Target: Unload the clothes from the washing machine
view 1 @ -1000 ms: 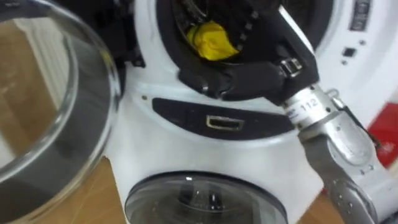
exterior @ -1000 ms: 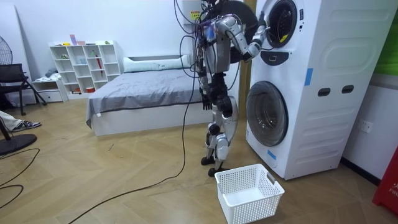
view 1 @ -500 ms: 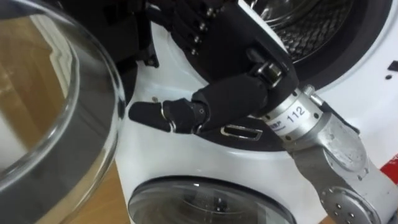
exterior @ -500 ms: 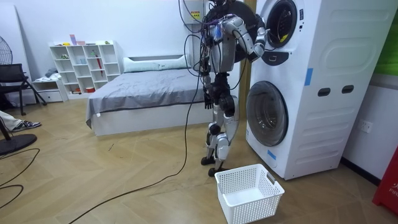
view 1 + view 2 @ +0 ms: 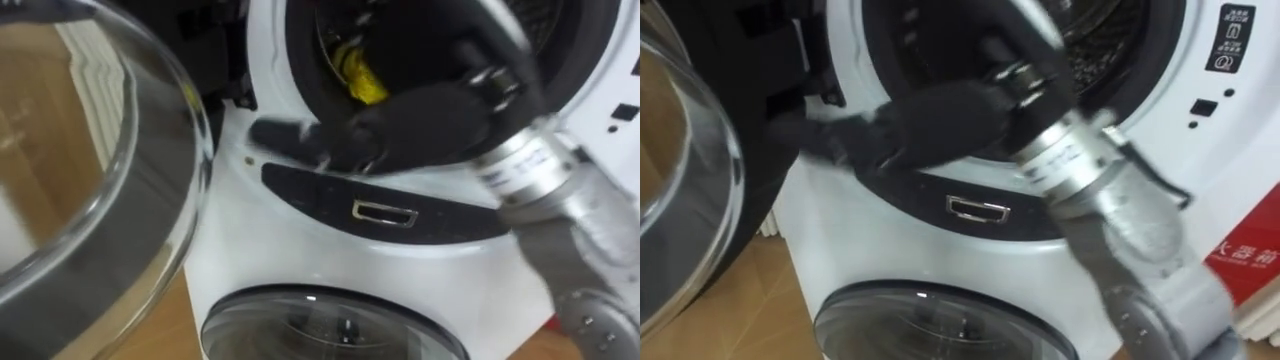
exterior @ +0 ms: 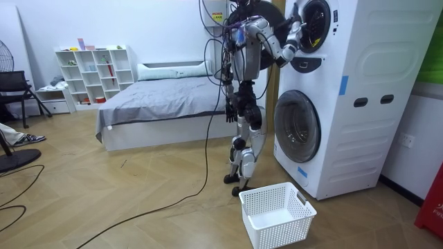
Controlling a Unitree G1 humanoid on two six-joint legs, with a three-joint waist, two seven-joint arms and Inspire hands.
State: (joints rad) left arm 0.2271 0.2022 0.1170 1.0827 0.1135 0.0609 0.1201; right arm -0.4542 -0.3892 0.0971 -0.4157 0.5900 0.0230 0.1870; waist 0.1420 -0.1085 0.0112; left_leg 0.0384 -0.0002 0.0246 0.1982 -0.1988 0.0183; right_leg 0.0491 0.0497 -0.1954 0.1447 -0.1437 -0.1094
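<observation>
STATUS: re-entry | my right hand (image 5: 400, 125) has returned from the front panel to the upper drum (image 5: 1110, 30) lower rim, fingers stretched, empty | yellow garment (image 5: 360, 78) just beyond (not yet gripped) | my left hand (image 6: 227, 113) hangs idle.

Washing machine (image 6: 346, 104) and basket (image 6: 277, 235) on wooden floor (image 6: 138, 207)

R hand (image 5: 430, 112): matte black, rounded shell. Just behind it a silver ribbed wrist collar w/ small dark markings, then a grey metal forearm. Torso dark w/ a coloured cable bundle; legs silver-grey, dark joints.
</observation>
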